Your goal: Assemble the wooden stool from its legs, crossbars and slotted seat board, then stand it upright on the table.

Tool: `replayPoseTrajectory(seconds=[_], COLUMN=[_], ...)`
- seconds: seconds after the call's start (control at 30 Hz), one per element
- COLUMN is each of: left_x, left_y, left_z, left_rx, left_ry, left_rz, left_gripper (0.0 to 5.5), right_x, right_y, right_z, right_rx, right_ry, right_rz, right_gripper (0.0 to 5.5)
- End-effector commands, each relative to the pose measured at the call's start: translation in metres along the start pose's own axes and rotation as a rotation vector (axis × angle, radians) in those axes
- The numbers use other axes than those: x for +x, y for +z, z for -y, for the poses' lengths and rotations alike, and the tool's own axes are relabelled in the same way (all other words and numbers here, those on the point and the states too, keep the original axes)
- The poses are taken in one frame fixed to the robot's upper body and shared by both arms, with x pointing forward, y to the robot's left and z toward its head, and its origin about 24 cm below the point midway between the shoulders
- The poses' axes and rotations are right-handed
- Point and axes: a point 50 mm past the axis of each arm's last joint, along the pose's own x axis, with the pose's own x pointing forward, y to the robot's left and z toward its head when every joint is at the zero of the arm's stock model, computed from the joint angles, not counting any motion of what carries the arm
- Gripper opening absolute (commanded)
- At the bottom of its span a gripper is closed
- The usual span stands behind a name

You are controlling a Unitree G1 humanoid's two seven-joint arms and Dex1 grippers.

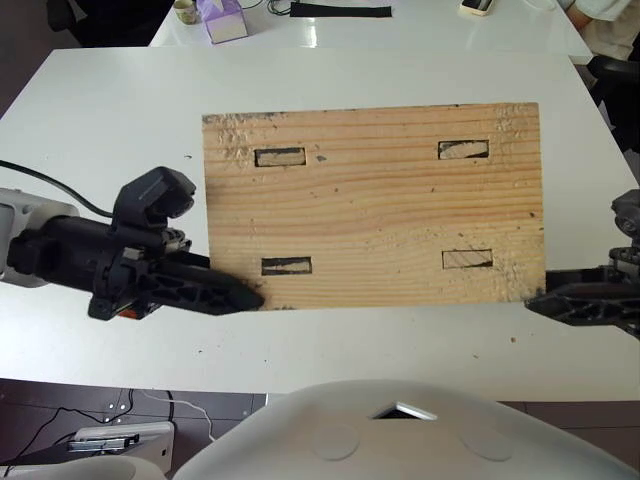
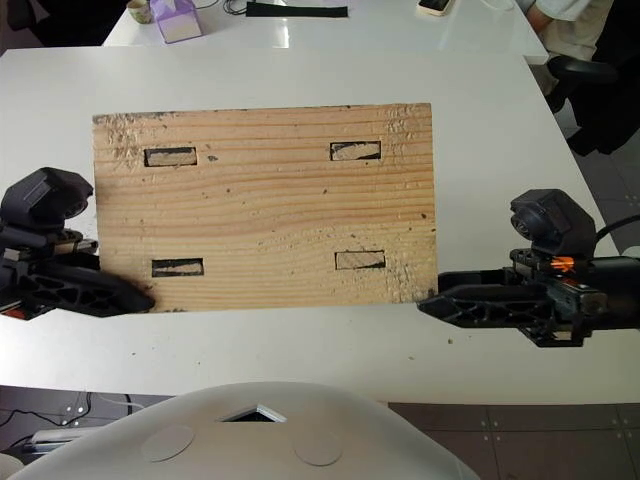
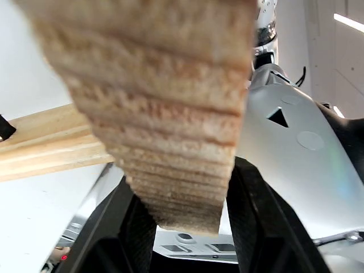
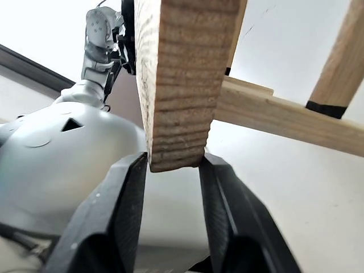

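Slotted seat board [image 1: 380,200] of pale, rough-sawn wood, rectangular with four oblong slots [image 1: 280,157], lies face up over the white table [image 1: 100,120]. The left gripper [image 1: 247,295] has its black jaws clamped on the board's near left corner, and the right gripper [image 2: 428,302] on its near right corner, ridged end grain wedged between each pair. Beneath it run a squared wooden crossbar [image 4: 284,119] and a black-marked leg [image 4: 338,68].

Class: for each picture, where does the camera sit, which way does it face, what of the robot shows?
Left eye: on the head, looking down at the board over the table; left gripper and right gripper at its near corners.
Right eye: same scene from slightly rightward.
Left wrist: behind its fingers, facing the board's edge.
Right wrist: likewise; a crossbar beyond.
All four share the board.
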Motion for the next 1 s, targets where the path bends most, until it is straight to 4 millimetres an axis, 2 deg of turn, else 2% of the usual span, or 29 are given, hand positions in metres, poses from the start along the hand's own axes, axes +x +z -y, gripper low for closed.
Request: replayPoseTrajectory(seconds=[0.03,0.17,0.3,0.33,0.43,0.53,0.7,0.8,0.87,1.0], left_x=[0.005,0.011,0.013,0.012,0.011,0.008,0.004,0.003,0.003,-0.003], left_y=[-0.007,-0.009,-0.009,-0.007,0.000,0.016,0.065,0.083,0.083,0.065], left_z=[-0.005,-0.032,-0.036,-0.036,-0.039,-0.038,-0.035,-0.034,-0.034,-0.046], left_rx=[-0.043,-0.036,-0.037,-0.036,-0.030,0.006,0.133,0.172,0.180,0.151], left_ry=[0.039,0.093,0.137,0.144,0.152,0.143,0.119,0.112,0.117,0.224], left_rz=[-0.025,0.059,0.051,0.051,0.054,0.070,0.180,0.245,0.262,0.321], left_gripper=[1.67,1.67,1.67,1.98,2.39,2.87,3.69,4.24,4.31,4.31], right_x=[0.011,0.016,0.032,0.035,0.046,0.054,0.065,0.070,0.068,0.064], right_y=[0.004,-0.008,-0.015,-0.018,-0.028,-0.035,-0.037,-0.035,-0.032,-0.029], right_z=[-0.013,0.002,0.010,0.013,0.016,0.015,0.011,0.009,0.011,0.015], right_rx=[-0.046,-0.061,-0.190,-0.199,-0.181,-0.170,-0.185,-0.200,-0.210,-0.206], right_ry=[0.130,0.086,-0.010,-0.019,-0.025,-0.027,-0.043,-0.062,-0.091,-0.152], right_rz=[-0.015,0.070,0.200,0.237,0.313,0.366,0.449,0.463,0.458,0.440], right_gripper=[1.41,1.41,1.41,1.69,2.09,2.54,3.33,3.85,4.03,4.03])
